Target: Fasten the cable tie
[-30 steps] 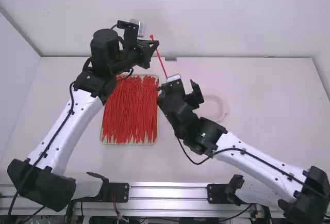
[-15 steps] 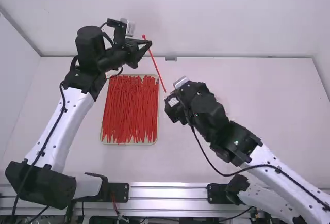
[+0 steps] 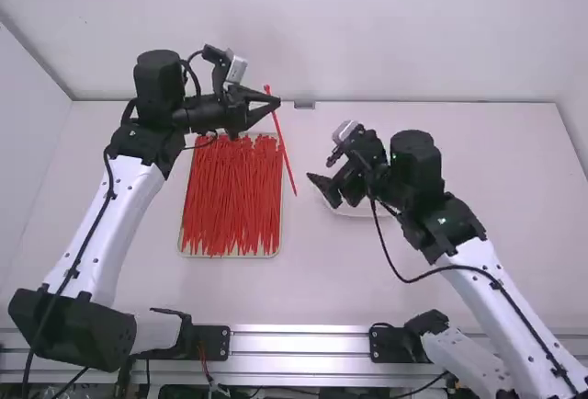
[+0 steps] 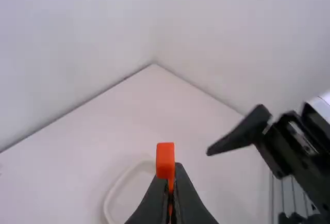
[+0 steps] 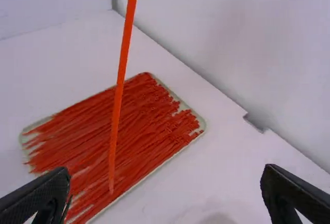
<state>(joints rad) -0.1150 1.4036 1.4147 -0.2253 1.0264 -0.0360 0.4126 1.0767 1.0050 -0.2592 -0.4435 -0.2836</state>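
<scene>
Cable tie (image 3: 283,146) pinched tight in left gripper (image 3: 271,102) near far edge of tray (image 3: 278,233); right gripper (image 3: 324,170) wide open, empty, apart

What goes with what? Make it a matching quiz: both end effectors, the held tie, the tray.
Things:
1. left end effector
2. right end effector
3. cable tie
4. tray

States:
A. open, holding nothing
B. lying flat, loaded with loose ties
C. shut just below the tie's head
D. hanging slanted in the air

Pairs: 1-C, 2-A, 3-D, 4-B
</scene>
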